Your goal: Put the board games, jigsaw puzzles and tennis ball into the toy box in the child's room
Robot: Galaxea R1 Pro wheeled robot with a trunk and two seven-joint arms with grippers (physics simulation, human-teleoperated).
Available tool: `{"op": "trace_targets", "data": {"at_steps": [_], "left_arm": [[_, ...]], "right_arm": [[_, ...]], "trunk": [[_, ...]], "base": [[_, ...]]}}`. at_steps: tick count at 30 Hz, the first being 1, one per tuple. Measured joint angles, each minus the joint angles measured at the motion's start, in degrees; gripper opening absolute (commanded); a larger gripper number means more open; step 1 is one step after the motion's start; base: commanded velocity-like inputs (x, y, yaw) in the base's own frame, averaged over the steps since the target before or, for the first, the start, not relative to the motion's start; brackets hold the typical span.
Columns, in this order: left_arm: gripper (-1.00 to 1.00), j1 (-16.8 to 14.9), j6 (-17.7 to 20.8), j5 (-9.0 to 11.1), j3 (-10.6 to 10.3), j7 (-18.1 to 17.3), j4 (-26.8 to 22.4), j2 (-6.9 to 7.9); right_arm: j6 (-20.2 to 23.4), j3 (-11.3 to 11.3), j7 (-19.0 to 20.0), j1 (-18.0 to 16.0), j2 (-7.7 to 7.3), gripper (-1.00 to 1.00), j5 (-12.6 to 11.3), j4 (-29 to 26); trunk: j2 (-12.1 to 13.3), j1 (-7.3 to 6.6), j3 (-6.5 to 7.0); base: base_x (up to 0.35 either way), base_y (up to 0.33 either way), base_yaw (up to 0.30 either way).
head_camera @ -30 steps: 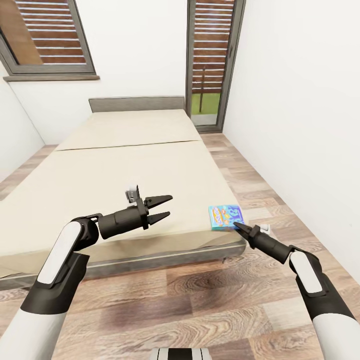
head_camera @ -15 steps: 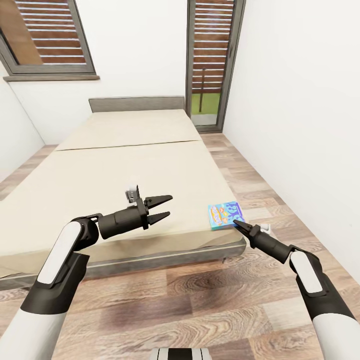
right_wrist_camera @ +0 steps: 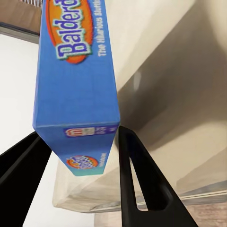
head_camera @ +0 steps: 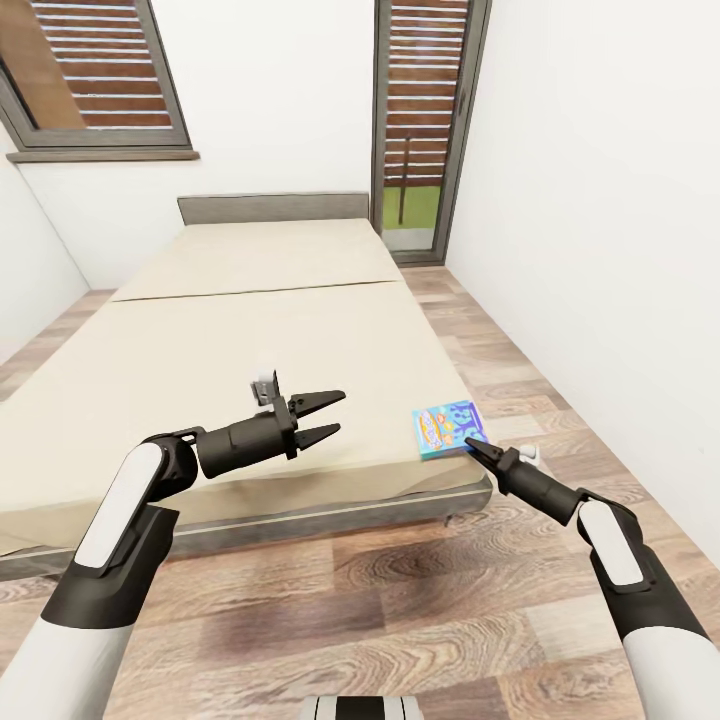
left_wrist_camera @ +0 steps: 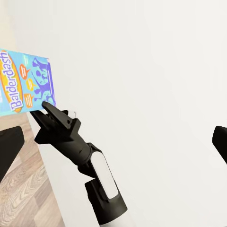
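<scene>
head view, board game [head_camera: 448, 429] flat, tilted

White walls [head_camera: 590, 180], wood floor [head_camera: 400, 600] (slatted windows [head_camera: 90, 70]).

The floor [head_camera: 400, 590] is laid in wood-look planks of mixed brown and pale grey tones, running across the near part of the room and on toward the far right corner. White walls [head_camera: 590, 200] close the room on the right and at the back. In the back wall, toward its left end, sits a window [head_camera: 95, 75] with a dark grey frame, a grey sill and brown horizontal slats behind the glass. Near the back right corner stands a tall narrow glazed door [head_camera: 425, 125] in the same grey frame, with slats above and green grass low down.
</scene>
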Motion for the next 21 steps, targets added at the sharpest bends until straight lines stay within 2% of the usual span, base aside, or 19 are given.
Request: {"op": "trace_targets", "data": {"at_steps": [21], "left_arm": [[1.00,0.2,0.0,0.0,0.1,-0.1,0.0,0.06]], "right_arm": [[-0.1,0.2,0.0,0.0,0.12,-1.00,0.0,-0.2]], "trunk": [[0.0,0.00,0.00]], "base": [[0.000,0.000,0.000]]}}
